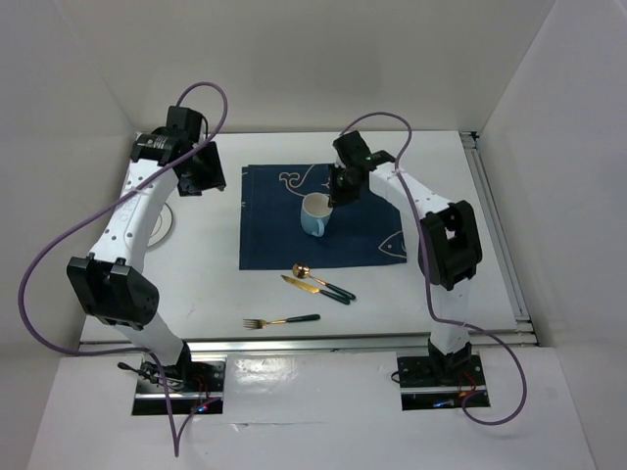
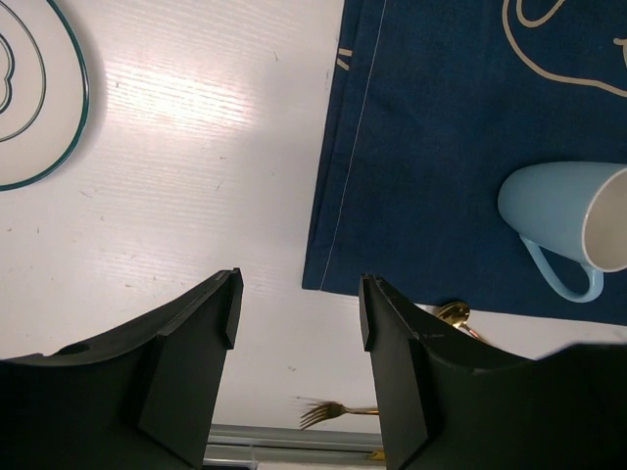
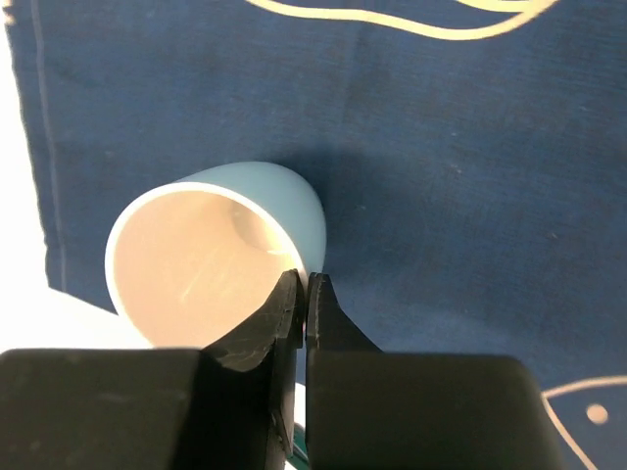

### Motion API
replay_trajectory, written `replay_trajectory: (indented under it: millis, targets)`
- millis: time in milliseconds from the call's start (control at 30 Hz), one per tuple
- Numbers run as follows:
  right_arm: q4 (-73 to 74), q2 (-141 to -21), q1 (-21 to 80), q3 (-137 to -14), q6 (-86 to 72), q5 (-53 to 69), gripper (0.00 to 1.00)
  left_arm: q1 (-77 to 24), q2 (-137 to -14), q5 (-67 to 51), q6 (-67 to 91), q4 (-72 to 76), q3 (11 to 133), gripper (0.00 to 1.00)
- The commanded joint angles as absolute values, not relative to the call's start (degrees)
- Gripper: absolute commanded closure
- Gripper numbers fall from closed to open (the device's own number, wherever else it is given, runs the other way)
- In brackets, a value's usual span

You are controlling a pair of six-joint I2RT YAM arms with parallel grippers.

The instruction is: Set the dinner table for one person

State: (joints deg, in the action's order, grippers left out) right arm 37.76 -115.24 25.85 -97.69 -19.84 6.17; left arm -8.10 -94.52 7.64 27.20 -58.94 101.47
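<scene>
Dinner table, right end effector clamped on mug rim, left end effector apart, fork nearby

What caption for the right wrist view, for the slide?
Right gripper pinches the rim of the light-blue mug on the navy fish-print placemat.

Top view looks down from high behind the arm bases over the whole tabletop; left wrist view faces down past the left gripper, farther off; right wrist view sits close above the mug; all three share mug and placemat.
</scene>
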Motion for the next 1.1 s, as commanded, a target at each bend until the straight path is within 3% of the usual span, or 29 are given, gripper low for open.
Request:
replay_trajectory:
  millis: [0,267,567,867,1067]
  targets:
    - [40.86,-114.17,26.54,-102.82,-19.16,1.77,1.00,-7.82,-92.11,6.68,26.28,-57.66,101.34,0.32]
    - [44.65,-114.17,18.82,-112.49,-19.15,-3.16,1.00,-4.58,-91.58,6.68,26.28,-56.61,99.40,0.31]
    - [53.70,-127.61,9.94,-133.05,-21.01,-7.56,1.00,-2.55,-90.53,6.15,25.75,-56.60,97.73,0.30]
    - [48.52,-130.69,4.31,-134.20,-24.52,-2.72,1.00,-1.49,-89.92,6.68,26.28,-55.55,93.35,0.30]
    - [47.90,-134.20,4.31,-134.82,-23.99,-1.58,1.00,-0.97,-89.91,7.91,29.08,-54.41,87.55,0.15]
